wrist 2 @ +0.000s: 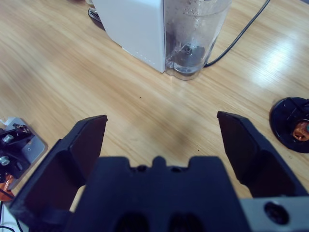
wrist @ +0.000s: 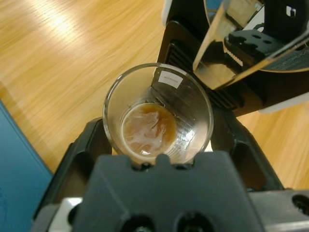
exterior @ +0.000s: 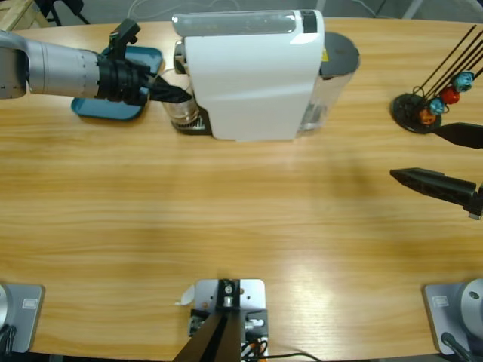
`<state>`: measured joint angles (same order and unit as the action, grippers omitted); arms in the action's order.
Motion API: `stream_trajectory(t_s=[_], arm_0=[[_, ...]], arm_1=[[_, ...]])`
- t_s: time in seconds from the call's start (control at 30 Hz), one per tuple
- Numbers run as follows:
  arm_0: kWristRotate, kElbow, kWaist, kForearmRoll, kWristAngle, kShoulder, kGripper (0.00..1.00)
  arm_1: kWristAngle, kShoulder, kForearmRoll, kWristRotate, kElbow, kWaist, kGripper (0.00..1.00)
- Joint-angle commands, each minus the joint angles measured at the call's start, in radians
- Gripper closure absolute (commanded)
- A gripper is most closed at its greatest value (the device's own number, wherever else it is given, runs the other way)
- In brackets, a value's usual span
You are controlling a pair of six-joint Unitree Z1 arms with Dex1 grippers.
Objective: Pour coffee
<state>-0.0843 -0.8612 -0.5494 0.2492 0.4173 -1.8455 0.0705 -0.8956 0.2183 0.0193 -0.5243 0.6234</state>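
The left gripper has its jaws closed around a clear glass cup, which sits between them just beyond the gripper body, beside the white coffee machine. A shallow layer of coffee lies at the cup's bottom. The right gripper hangs wide open over bare wooden table, holding nothing.

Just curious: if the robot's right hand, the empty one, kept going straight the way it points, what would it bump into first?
Probably the white coffee machine. The open right hand points across bare table at it, with the machine's clear water tank straight ahead. How high the hand rides is hard to judge.
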Motion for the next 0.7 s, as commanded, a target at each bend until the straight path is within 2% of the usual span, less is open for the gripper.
stream_trajectory(t_s=[0.03,0.2,0.43,0.7], arm_0=[[-0.017,0.008,0.02,0.005,0.021,-0.063,0.444],[-0.015,0.032,0.021,0.002,0.021,-0.028,0.446],[-0.016,0.102,0.088,-0.089,-0.003,0.18,0.483],[-0.019,0.116,0.157,-0.197,-0.051,0.326,0.483]], arm_1=[[-0.011,-0.028,-0.01,0.013,0.03,0.01,0.0],[-0.011,-0.028,-0.011,0.013,0.03,0.01,0.0],[-0.009,-0.028,-0.011,0.013,0.03,0.01,0.0],[-0.007,-0.012,-0.011,0.013,0.033,0.01,0.0]])
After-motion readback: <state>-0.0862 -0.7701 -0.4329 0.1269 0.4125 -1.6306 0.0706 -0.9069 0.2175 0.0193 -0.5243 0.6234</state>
